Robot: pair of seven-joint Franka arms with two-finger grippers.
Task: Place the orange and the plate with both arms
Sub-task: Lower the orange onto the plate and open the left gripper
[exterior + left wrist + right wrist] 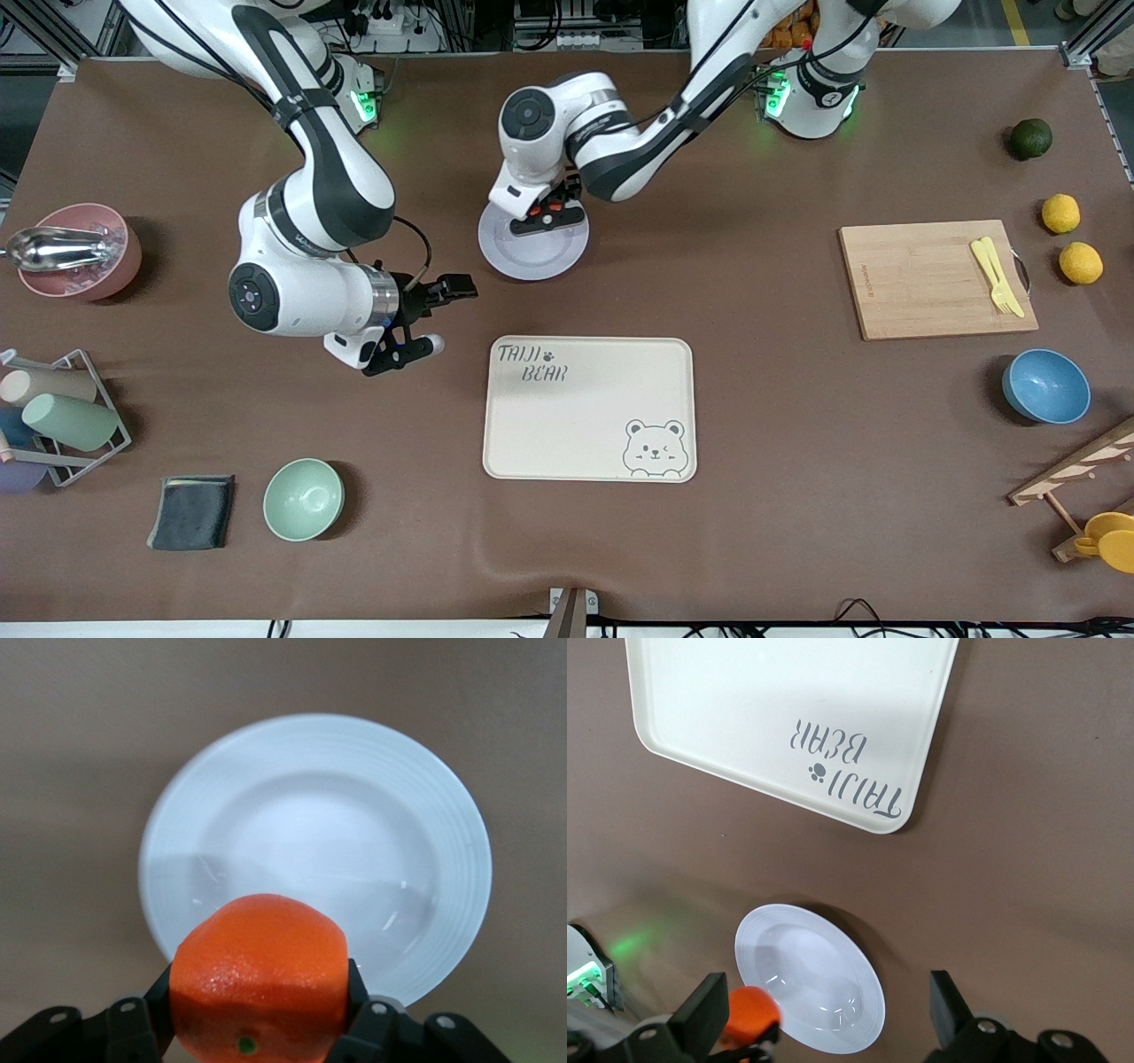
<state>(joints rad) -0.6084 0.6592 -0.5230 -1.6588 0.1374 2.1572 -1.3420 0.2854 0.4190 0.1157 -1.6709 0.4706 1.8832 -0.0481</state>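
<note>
My left gripper (542, 215) is shut on the orange (259, 970), a small reddish-orange fruit held between both fingers. It hangs low over the edge of the plate (540, 257), a round pale lavender-white plate on the brown table. The plate (314, 842) is bare under the fruit. My right gripper (443, 316) stands open with nothing in it, over the table between the plate and the tray, toward the right arm's end. In the right wrist view the plate (811, 979) and the orange (749, 1014) show between its spread fingers (704, 1010).
A cream bear tray (589, 408) lies nearer the front camera than the plate. A cutting board (930, 279), two lemons (1060, 213), a dark green fruit (1030, 138) and a blue bowl (1045, 386) sit toward the left arm's end. A green bowl (303, 499), pink bowl (80, 252) and cup rack (62, 416) sit toward the right arm's end.
</note>
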